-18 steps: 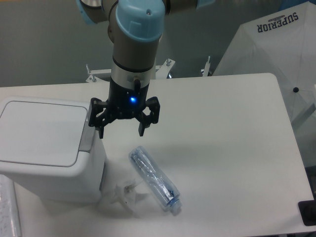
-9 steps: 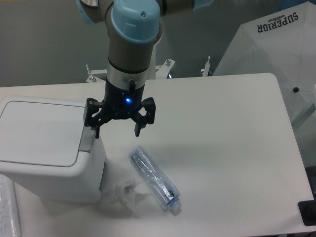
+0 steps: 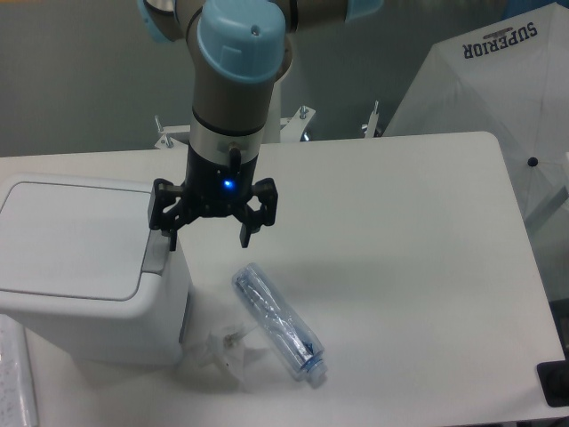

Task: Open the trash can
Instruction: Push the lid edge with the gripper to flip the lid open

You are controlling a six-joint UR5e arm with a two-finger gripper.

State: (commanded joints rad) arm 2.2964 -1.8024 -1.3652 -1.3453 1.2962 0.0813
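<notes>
One trash can (image 3: 76, 267), white, boxy, at the left edge of the table (image 3: 400, 267); its lid (image 3: 71, 238) lies flat and shut. Nothing of the opening is done as far as I can see.

One grey push tab (image 3: 156, 255), on the can's right rim; not pressed, by the look of the closed lid.

One gripper (image 3: 210, 237), mine, hanging over the can's right rim with jaws spread wide and holding nothing. My left finger (image 3: 167, 233) sits right above the tab's upper end; whether it touches the rim I cannot tell. My other finger hangs over bare table just right of the can.

One clear bottle (image 3: 278, 324), lying on its side on the table, right of the can and below my gripper; not part of the job.

One scrap of clear plastic (image 3: 222, 349), at the can's lower right corner, just beside the bottle.

Remaining, by my judgement: bring a finger squarely onto the tab, press down, and let the lid rise. That is the whole task still outstanding.
</notes>
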